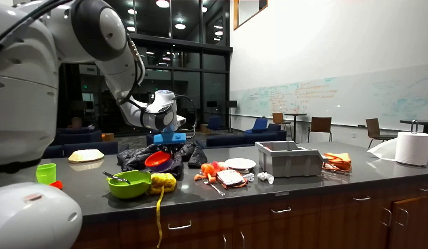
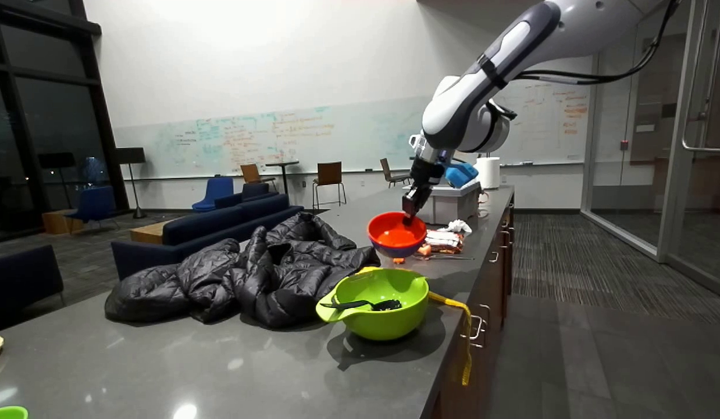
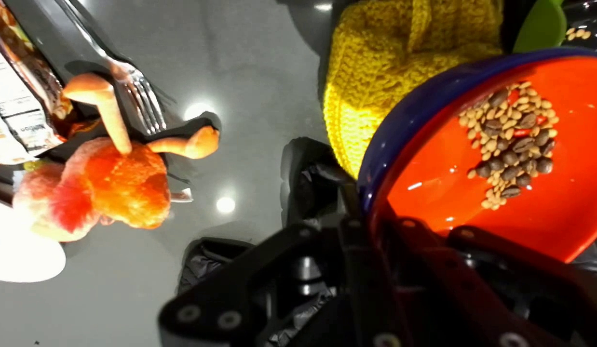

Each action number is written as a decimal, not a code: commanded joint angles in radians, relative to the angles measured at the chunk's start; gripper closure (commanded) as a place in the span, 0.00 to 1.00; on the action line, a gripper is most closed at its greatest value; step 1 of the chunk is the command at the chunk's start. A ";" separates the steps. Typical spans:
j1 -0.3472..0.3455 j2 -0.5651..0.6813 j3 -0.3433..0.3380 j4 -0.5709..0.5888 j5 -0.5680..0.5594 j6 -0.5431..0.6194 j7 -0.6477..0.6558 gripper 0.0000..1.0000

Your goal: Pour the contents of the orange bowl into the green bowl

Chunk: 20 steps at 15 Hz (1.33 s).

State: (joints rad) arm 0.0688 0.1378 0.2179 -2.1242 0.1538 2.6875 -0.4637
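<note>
Pinching the orange bowl (image 3: pixel 559 212) by its rim with my gripper (image 3: pixel 373 217) — it's squeezed tight on that edge, and the wrist view shows me pale grains (image 3: pixel 509 132) and dark beans (image 3: pixel 510 158) sitting inside. It's up off the counter (image 2: pixel 162 355) and slightly tilted, while the green bowl (image 2: pixel 389 323) sits on the countertop near it — utensil (image 2: pixel 349 304) resting in it, yellow knitted thing (image 3: pixel 409 29) right beside it.

Orange bowl (image 3: pixel 583 168) and green bowl (image 2: pixel 386 326): glossy plastic; counter (image 2: pixel 267 378) polished, perhaps stone.
</note>
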 commanded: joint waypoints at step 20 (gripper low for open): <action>0.077 -0.156 0.208 -0.246 0.700 0.423 -0.643 0.98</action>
State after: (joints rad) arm 0.1302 0.0105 0.3986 -2.3706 0.6738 3.0611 -0.9322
